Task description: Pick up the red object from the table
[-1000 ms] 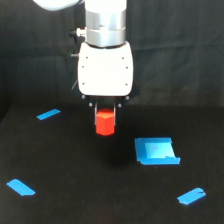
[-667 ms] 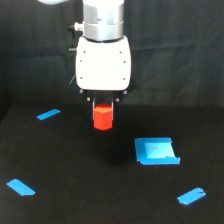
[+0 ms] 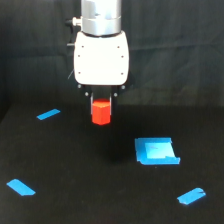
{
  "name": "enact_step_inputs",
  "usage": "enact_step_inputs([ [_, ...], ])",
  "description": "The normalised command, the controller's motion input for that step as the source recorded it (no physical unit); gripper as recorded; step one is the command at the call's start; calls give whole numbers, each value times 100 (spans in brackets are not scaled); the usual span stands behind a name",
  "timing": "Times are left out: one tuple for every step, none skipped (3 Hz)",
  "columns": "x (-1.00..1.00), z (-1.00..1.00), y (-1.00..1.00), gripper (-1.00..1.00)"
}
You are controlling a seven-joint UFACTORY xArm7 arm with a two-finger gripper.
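Observation:
The red object (image 3: pixel 101 112) is a small orange-red hexagonal block. It hangs under my gripper (image 3: pixel 101 106), held between the dark fingers and lifted clear of the black table (image 3: pixel 90 185). The gripper sits below the white arm housing (image 3: pixel 101 57) in the upper middle of the exterior view. The fingertips are visible on either side of the block.
A flat light-blue square edged with blue tape (image 3: pixel 156 151) lies on the table to the exterior view's right of the block. Blue tape strips lie at the left (image 3: pixel 48 114), lower left (image 3: pixel 21 187) and lower right (image 3: pixel 191 196). A black cloth backdrop hangs behind.
The arm has risen with the red block in its grip, and the block is now higher above the table. The blue square and tape strips have not moved.

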Motion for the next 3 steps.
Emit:
enact_step_inputs([
  [5, 11, 12, -99],
  [8, 11, 5, -95],
  [7, 5, 2, -96],
])
